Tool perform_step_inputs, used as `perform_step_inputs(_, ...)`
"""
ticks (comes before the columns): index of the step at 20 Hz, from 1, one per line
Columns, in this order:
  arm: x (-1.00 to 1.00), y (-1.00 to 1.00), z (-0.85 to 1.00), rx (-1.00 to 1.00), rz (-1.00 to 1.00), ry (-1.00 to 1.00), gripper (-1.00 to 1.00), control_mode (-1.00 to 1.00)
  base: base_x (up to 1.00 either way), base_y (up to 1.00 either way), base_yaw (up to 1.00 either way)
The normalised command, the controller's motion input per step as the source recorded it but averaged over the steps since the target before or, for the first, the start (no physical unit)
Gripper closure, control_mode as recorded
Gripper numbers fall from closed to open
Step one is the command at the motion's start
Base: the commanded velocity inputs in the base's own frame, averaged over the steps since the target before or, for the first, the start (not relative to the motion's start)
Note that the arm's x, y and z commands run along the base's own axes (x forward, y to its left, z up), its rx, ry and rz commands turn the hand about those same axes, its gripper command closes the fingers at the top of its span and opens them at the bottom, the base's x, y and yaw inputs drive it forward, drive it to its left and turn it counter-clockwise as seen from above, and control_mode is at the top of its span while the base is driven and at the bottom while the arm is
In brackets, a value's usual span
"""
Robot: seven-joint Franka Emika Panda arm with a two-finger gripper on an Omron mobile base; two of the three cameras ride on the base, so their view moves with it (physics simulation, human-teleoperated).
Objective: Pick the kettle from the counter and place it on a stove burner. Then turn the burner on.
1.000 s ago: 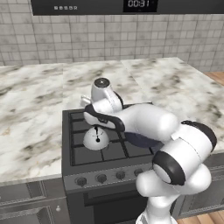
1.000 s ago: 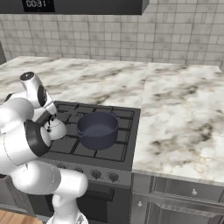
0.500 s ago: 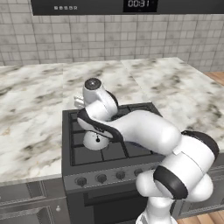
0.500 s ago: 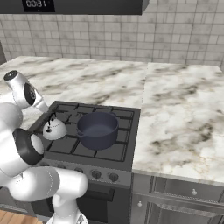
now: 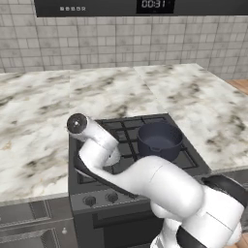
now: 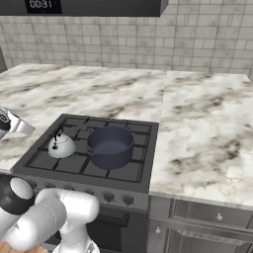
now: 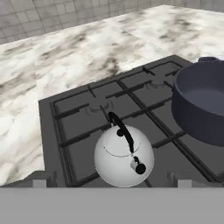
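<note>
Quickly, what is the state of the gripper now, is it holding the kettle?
Gripper: open, holding nothing. The kettle sits free on the stove burner, beside the pot.

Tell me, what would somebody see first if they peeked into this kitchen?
Probably the little shiny kettle with its thin black handle, sitting on the stove grate at the front left. Right beside it, not touching, stands a much bigger dark blue pot on the right side of the cooktop. White marble counter with brown veins spreads out on both sides of the stove.
</note>
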Motion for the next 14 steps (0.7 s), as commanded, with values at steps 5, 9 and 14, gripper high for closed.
perform_step_inputs(5, -0.57, 0.16, -0.11, -0.22, 0.06, -0.29, -1.0, -1.0, 0.0, 0.0, 0.0)
perform_step_inputs(9, -0.42, 0.06, -0.4, -0.24, 0.04, -0.25, -1.0, -1.0, 0.0, 0.0, 0.0)
perform_step_inputs(14, -0.29, 0.08, -0.53, -0.22, 0.03, -0.22, -1.0, -1.0, 0.0, 0.0, 0.0)
